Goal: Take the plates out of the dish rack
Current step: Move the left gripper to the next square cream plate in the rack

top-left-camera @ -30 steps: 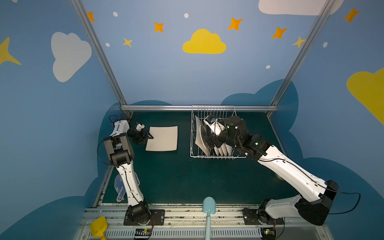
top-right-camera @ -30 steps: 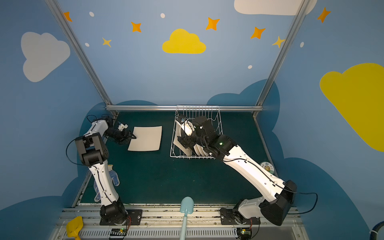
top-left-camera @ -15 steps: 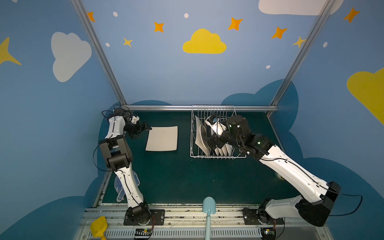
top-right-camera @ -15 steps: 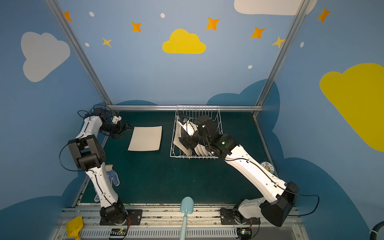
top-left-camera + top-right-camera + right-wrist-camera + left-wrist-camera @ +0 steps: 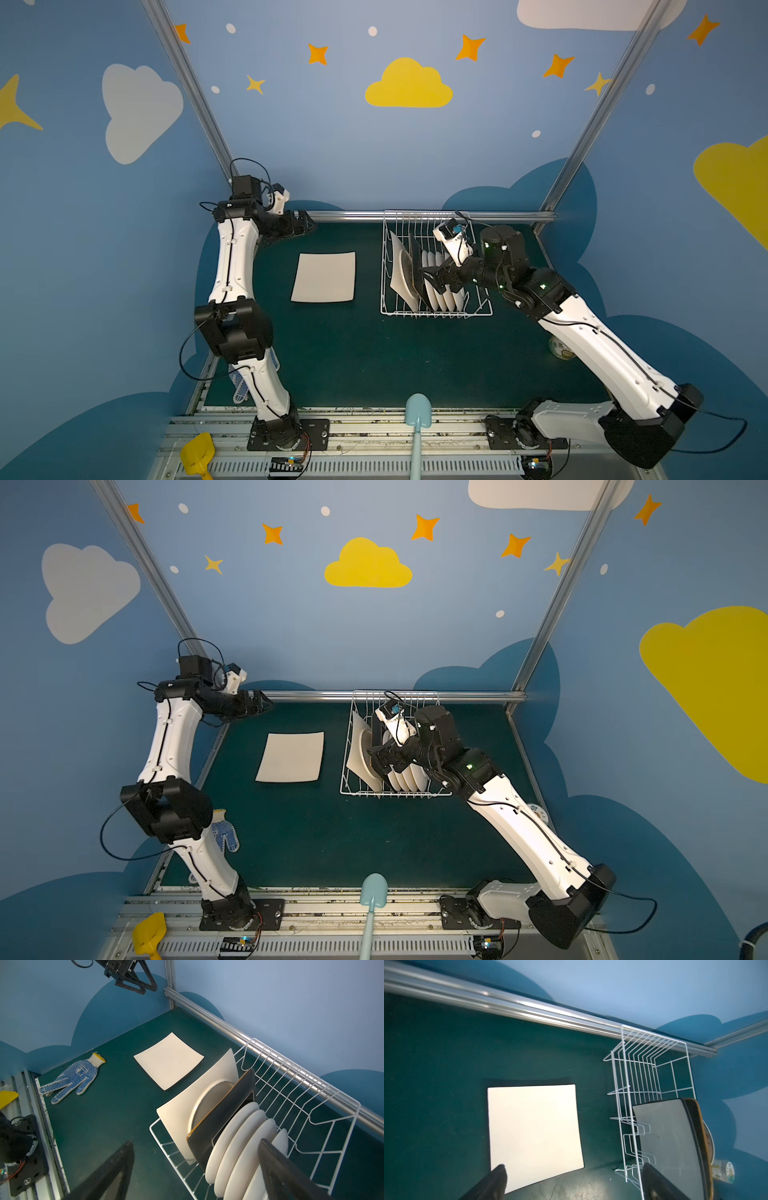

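The white wire dish rack (image 5: 436, 314) (image 5: 395, 794) (image 5: 154, 1132) stands at the back, right of the middle. Upright in it are a cream square plate (image 5: 187, 1109) (image 5: 668, 1136), a black square plate (image 5: 226, 1111) and several round white plates (image 5: 239, 1136). Another cream square plate (image 5: 324, 277) (image 5: 291, 757) (image 5: 533, 1132) lies flat on the mat left of the rack. My right gripper (image 5: 432, 278) (image 5: 196, 1141) hangs open over the racked plates and holds nothing. My left gripper (image 5: 305, 222) (image 5: 574, 1165) is open and empty, raised near the back left corner.
A blue-dotted work glove (image 5: 72, 1078) (image 5: 224, 833) lies at the mat's left edge. An aluminium rail (image 5: 415, 215) runs along the back behind the rack. A small jar (image 5: 561, 347) sits at the right edge, a light blue shovel (image 5: 417, 411) at the front.
My left gripper has opened and lifted away from the flat plate's left edge toward the back left corner. The right gripper has shifted slightly over the racked plates.
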Action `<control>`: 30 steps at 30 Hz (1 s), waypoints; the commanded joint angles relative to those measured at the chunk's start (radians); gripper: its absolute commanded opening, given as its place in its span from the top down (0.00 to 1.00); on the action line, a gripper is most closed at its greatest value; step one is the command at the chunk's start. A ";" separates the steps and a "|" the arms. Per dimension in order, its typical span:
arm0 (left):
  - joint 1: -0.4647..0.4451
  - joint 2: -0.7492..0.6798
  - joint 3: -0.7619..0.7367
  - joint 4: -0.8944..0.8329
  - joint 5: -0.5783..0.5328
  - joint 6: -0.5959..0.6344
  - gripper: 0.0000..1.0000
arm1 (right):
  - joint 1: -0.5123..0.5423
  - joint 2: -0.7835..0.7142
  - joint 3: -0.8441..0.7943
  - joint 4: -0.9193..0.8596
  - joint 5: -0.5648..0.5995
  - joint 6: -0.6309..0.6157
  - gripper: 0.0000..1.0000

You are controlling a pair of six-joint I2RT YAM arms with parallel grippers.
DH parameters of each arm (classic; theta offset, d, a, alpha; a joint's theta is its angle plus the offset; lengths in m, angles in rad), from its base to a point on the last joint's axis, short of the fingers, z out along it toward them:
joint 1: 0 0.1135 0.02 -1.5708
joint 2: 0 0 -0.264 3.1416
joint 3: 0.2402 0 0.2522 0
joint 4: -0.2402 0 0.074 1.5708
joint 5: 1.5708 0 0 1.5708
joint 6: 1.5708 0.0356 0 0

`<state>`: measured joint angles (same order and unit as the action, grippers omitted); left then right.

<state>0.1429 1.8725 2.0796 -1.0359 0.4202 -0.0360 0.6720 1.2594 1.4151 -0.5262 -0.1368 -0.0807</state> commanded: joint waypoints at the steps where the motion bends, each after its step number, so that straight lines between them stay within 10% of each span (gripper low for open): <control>1: -0.097 -0.088 -0.039 0.050 -0.084 -0.043 0.00 | -0.028 -0.034 -0.023 0.025 -0.044 0.076 0.08; 30: -0.600 -0.398 -0.393 0.260 -0.336 -0.340 0.07 | -0.048 -0.137 -0.129 -0.043 0.025 0.261 0.07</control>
<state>-0.4366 1.4818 1.7203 -0.8108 0.0994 -0.3031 0.6235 1.1343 1.2930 -0.5552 -0.1287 0.1520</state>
